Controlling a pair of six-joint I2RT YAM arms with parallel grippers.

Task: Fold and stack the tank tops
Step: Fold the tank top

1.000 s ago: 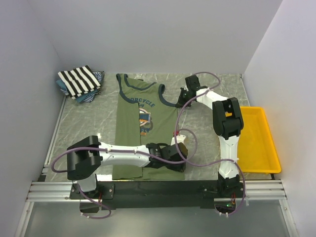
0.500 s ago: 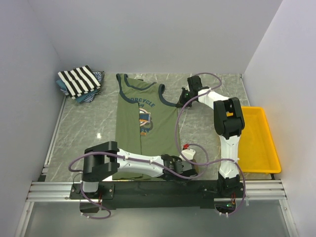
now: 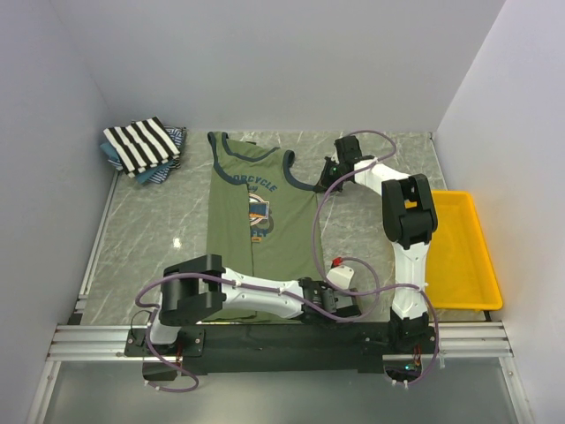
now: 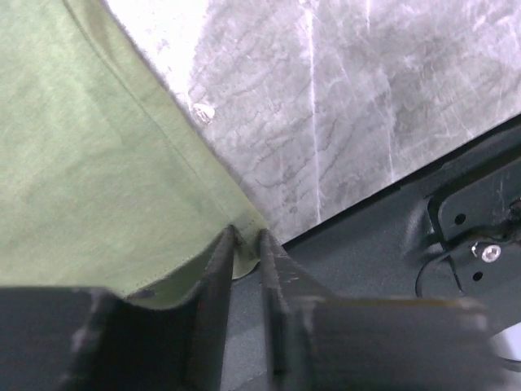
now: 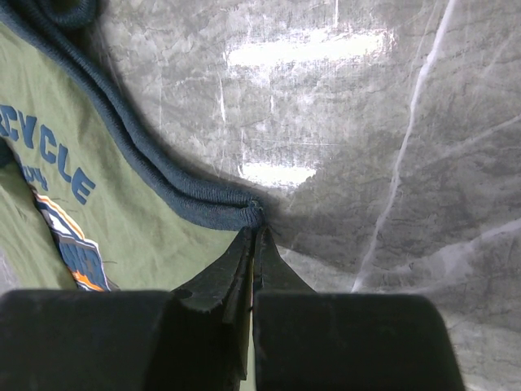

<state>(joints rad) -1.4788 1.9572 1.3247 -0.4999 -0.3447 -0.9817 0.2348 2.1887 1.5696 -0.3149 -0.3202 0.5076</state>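
One olive tank top [image 3: 231,231], "ORCYCLE" print

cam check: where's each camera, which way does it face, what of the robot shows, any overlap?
Top external: above and behind the bases, facing down over the table; left arm, right arm, green tank top, striped pile, yellow tray.
Left wrist: on that wrist, facing down at the top's hem corner; left gripper straddling it.
Right wrist: on that wrist, facing down at the navy trim; right gripper shut on it.
Shared: the green tank top, in all three.
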